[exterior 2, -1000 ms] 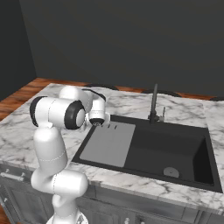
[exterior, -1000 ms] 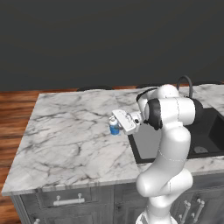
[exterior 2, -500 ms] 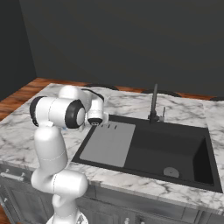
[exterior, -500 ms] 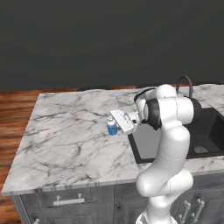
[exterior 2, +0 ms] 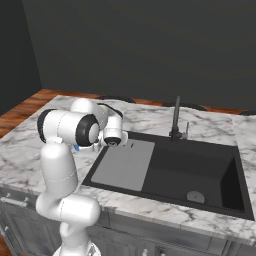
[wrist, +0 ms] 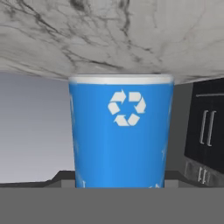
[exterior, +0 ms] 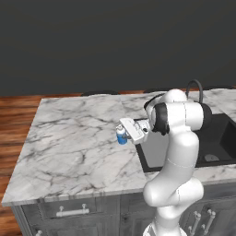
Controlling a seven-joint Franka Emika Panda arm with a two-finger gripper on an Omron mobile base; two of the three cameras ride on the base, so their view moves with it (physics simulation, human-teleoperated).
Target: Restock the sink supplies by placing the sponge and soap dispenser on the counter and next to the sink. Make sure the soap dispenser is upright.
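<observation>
the soap dispenser [exterior: 121, 136] is a small blue cylinder with a white top, sitting at the tip of the end effector [exterior: 125, 133] and just above the tabletop [exterior: 78, 143]. from the left base view it looks roughly upright, though whether its base touches the marble cannot be told. in the hand view the soap dispenser [wrist: 121, 133] is seen close up: a bright blue body with a white recycling mark on its face and a pale band along one end, with the grey-veined marble beyond that end.

the end effector reaches out sideways from the arm, away from the sink [exterior: 193, 143], and the bottle is right at its tip. the fingers cannot be made out in any view, so whether they are clamped on the bottle or released cannot be told. in the right base view the hand is mostly hidden behind the arm's own joints, with a small patch of blue of the soap dispenser [exterior 2: 76, 148] showing beside it.

behind the end effector, toward the arm, lies the sink [exterior 2: 170, 172], a black recessed basin with a pale grey panel in its near half and a dark faucet [exterior 2: 176, 117] at its far rim. the tabletop [exterior 2: 165, 120] is white marble with grey veining over dark grey cabinets [exterior: 73, 214].
</observation>
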